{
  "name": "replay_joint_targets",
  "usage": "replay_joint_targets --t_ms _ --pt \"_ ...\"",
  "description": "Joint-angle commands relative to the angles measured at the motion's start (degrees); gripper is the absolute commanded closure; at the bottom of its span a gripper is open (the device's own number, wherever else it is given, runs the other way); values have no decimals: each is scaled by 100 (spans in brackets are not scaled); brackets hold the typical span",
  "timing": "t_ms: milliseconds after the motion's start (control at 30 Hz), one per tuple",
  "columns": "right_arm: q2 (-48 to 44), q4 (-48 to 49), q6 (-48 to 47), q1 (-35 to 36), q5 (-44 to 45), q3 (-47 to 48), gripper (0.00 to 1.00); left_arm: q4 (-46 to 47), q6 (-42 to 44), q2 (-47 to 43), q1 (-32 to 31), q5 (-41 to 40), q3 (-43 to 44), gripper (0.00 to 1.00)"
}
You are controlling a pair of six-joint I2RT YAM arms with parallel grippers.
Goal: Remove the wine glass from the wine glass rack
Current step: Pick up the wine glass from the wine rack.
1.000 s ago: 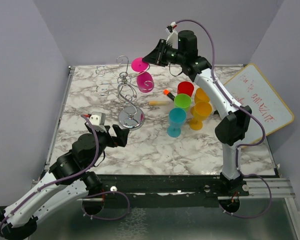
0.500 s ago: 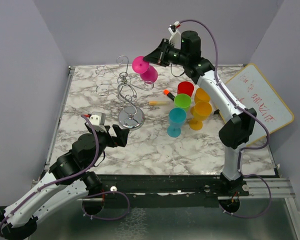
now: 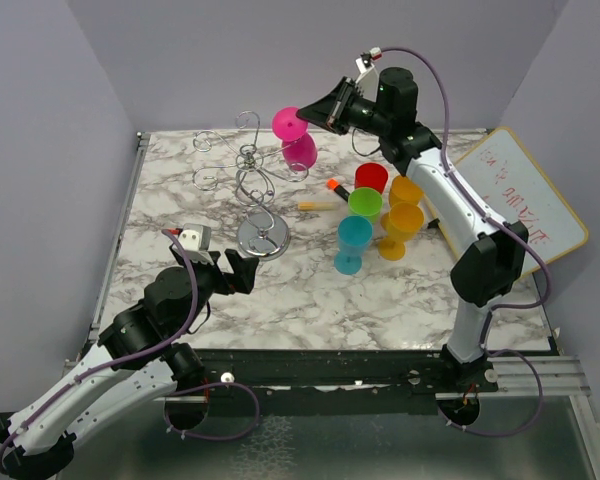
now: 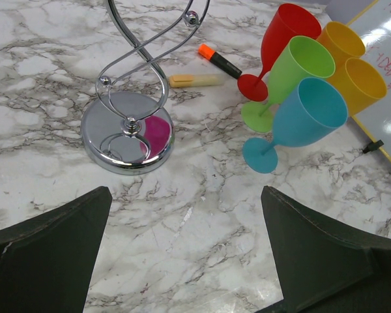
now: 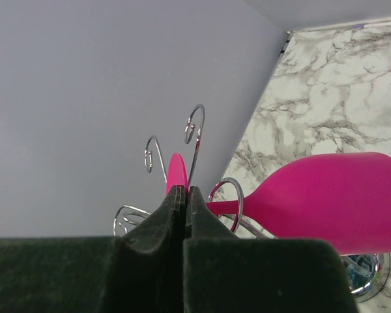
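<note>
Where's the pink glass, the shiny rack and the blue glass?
pink glass (image 3: pixel 301 153): top view, on its bowl.
rack (image 3: pixel 261 238): top view, on its round base.
blue glass (image 4: pixel 309 114): left wrist view, on its bowl.

The marble table (image 3: pixel 280 300) holds the wine glass rack (image 3: pixel 260 238). Right of it lie a marker (image 3: pixel 336 187), a yellow stick (image 3: pixel 317 205) and five bright cups (image 3: pixel 364 202).

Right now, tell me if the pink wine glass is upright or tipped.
Tipped: the pink wine glass slants bowl-down, its foot pinched in the right gripper.
</note>
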Motion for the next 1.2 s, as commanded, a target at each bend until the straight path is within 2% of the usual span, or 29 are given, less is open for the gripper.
replay_joint_targets --t_ms 0,200,600,1167 --pt "-247 334 377 -61 136 -199 99 -96 -23 -24 27 -51 -10 1" --pt "-545 772 527 -78 175 -740 99 -110 7 -83 27 -71 8 1" --pt "-708 1048 671 -71 -445 -996 99 -114 -32 -93 27 -91 -18 1" --pt "-122 620 666 -54 -1146 -358 99 -119 -80 -198 27 -109 -62 1"
